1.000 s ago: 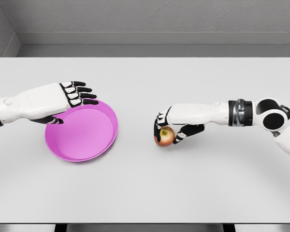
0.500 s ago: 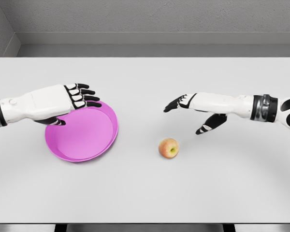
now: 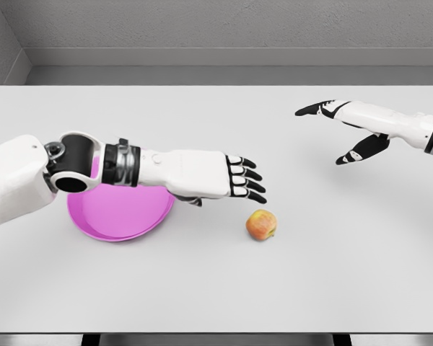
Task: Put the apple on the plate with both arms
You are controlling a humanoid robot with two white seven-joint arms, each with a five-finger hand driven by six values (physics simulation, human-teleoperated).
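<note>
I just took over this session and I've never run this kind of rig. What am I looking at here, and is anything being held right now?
This is a simulator's render from a camera on the humanoid robot's head, looking down at a plain light grey table. Two white arms come in from the sides, each ending in a five-finger robot hand. The left robot hand reaches across over the round shallow pink plate, fingers extended towards the small red and yellow apple, just short of it. The right robot hand hangs at the upper right, fingers spread, well away from the apple. Nothing is held: the apple lies on the bare table, to the right of the plate, and the plate has nothing in it.
</note>
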